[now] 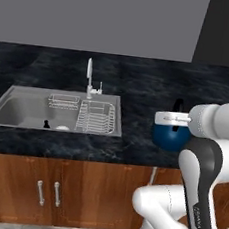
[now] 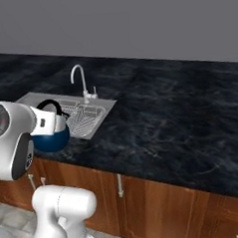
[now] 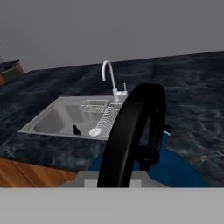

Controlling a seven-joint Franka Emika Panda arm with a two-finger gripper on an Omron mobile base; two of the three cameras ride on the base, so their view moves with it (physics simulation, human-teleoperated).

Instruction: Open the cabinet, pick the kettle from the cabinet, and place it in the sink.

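Kettle: I have the dark-blue kettle (image 1: 170,135) out of the cabinet and up in the air over the black marble counter (image 1: 140,84), near its front edge and to the right of the sink. In the right base view it hangs just off the sink's near right corner.

Gripper: the gripper (image 1: 178,121) is at the kettle's black arched handle (image 3: 131,131). The hand view looks straight along that handle from very close, and the fingertips themselves are hidden behind it. I read the jaws as pinched down on the handle, since the kettle hangs clear of the counter beneath the hand.

Sink: the grey basin (image 1: 21,111) sits well to the left of the kettle, with the ridged drainboard (image 1: 96,117) lying between the two. The thin curved faucet (image 1: 89,76) stands at its back edge. A small dark item and a pale round one lie on the basin floor; I can't tell what they are.

Done: as I judge it, the fetch from the cabinet is finished and the lift is secure.

Left: I need to carry the kettle left past the drainboard, lower it into the open basin, then let go.

Watch: the faucet and the drainboard rim are what I'd keep clear of on the way across.
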